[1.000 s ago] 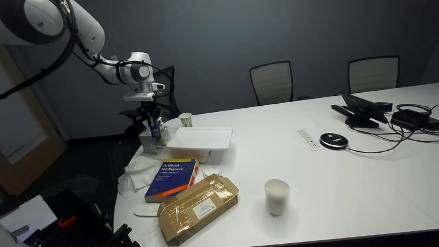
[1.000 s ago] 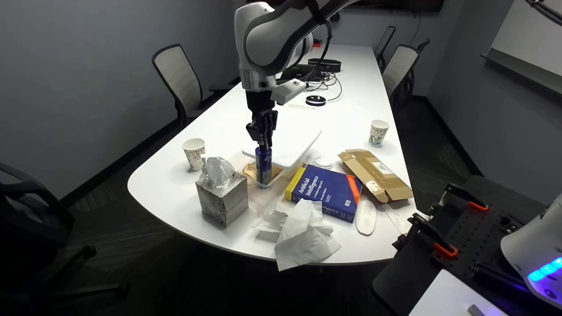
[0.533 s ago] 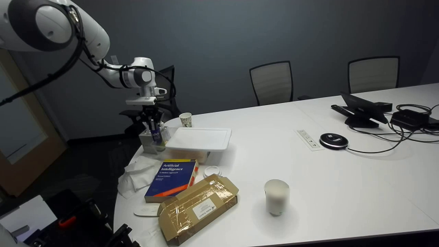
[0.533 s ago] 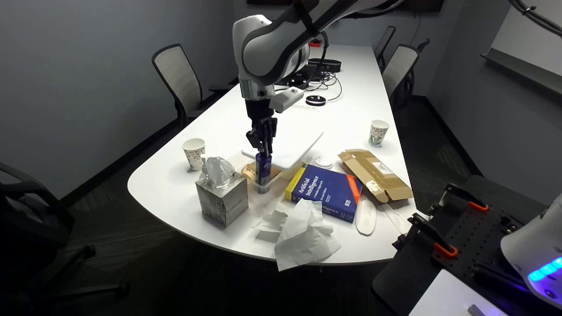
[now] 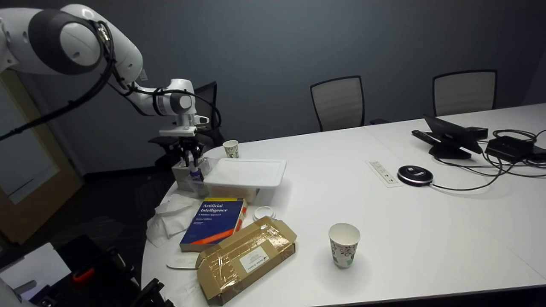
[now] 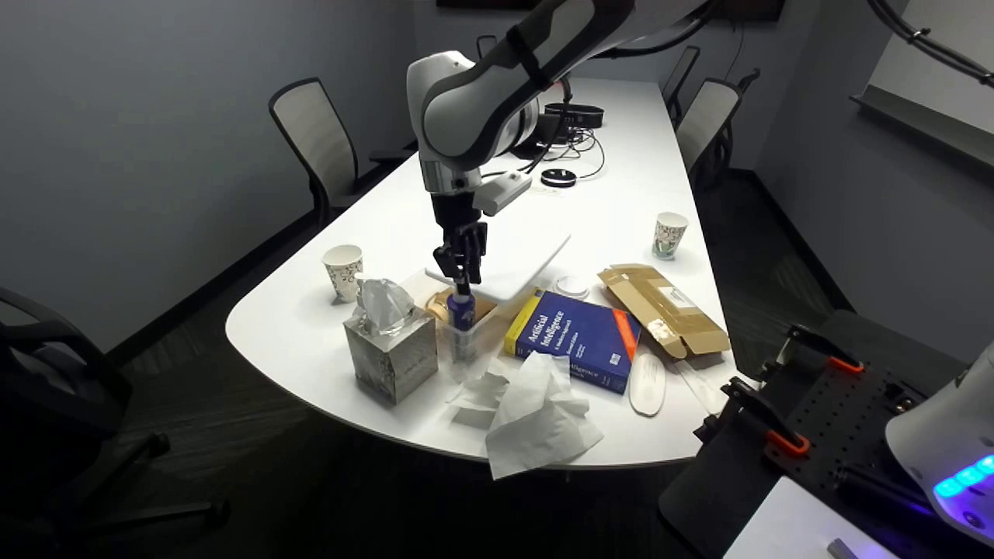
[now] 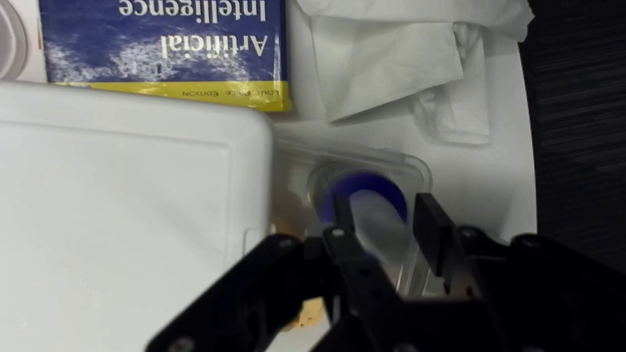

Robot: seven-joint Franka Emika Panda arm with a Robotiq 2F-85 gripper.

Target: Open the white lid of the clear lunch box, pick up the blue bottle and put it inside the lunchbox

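In an exterior view a plain grey wall fills the left above a dark floor, where a dark chair stands at the edge. A mesh-backed chair faces the long white desk, rounded at its near end.

On the desk, a patterned paper cup comes first, then a silvery tissue box with a tissue poking out. Just beside it, the blue bottle is roughly upright inside the uncovered end of the clear lunch box. The claw is right above; in the wrist view its fingers stand apart, the bottle's blurred pale top between them. The white lid lies askew over the rest of the box.

Crumpled white cloth reaches the desk's edge; farther back sits a round black puck. Next come a blue book, a flat white oblong piece, an opened cardboard box and a second paper cup. Mesh-backed chairs line the far side. At right, a black platform with orange-handled clamps adjoins the desk, below a whiteboard.
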